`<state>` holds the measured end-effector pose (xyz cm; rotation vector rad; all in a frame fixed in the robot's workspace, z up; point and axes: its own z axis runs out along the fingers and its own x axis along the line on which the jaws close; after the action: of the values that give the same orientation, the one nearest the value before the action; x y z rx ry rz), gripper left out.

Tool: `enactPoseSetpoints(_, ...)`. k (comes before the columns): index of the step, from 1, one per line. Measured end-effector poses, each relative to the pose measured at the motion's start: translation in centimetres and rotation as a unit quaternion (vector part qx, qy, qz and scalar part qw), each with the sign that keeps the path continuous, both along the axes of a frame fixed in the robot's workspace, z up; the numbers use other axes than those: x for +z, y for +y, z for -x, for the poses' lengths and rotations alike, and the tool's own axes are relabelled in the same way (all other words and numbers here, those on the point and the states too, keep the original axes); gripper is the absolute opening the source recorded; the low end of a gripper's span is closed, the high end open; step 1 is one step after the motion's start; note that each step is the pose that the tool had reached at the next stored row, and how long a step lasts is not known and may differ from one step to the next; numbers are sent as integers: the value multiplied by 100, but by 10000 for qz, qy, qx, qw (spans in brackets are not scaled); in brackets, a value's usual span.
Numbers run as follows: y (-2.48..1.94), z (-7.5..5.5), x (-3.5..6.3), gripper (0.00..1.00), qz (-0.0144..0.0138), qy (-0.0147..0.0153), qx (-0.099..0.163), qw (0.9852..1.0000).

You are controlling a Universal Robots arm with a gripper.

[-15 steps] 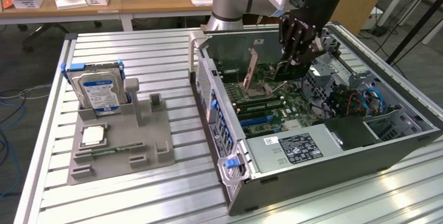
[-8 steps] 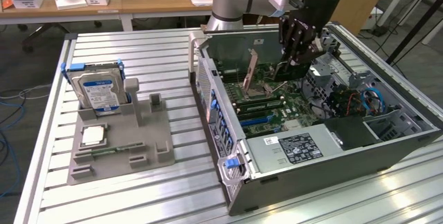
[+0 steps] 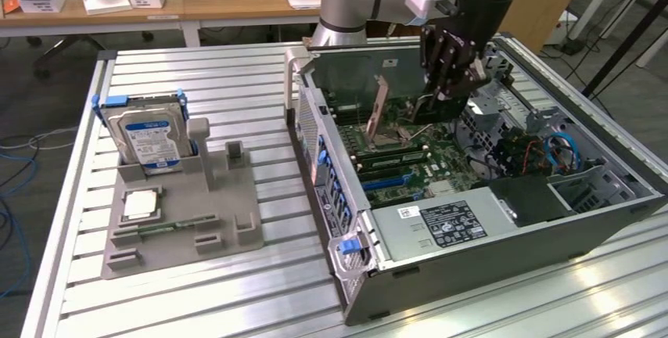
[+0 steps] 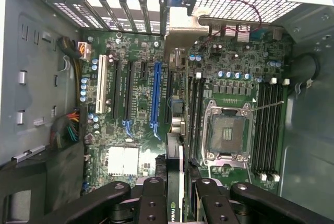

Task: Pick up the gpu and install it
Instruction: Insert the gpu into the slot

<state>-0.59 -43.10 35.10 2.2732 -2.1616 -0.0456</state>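
My gripper [image 3: 451,88] reaches down into the open computer case [image 3: 334,197] and is opening around the gpu [image 3: 430,109], a thin black card on edge above the motherboard. In the wrist view the gpu [image 4: 176,130] runs edge-on from between my fingers [image 4: 154,192] toward its silver bracket [image 4: 182,28] at the case's rear slots. It hangs over the board between the long blue slot [image 4: 155,96] and the memory slots, apart from the board as far as I can tell.
A grey fixture [image 3: 224,221] on the slatted table holds a blue-labelled hard drive [image 3: 152,138], a processor chip [image 3: 141,203] and a green memory stick [image 3: 172,227]. Inside the case are the empty processor socket [image 4: 225,132], cable bundles [image 4: 70,127] and the power supply [image 3: 449,224].
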Motion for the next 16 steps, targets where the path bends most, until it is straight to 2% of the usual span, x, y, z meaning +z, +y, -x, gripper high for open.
enactPoseSetpoints(7,-7,0,-44,26,1,-4,-206,9998)
enactPoseSetpoints(13,-7,1,-98,26,1,-5,-498,9988)
enactPoseSetpoints(16,-8,2,-104,26,2,-7,-524,9986)
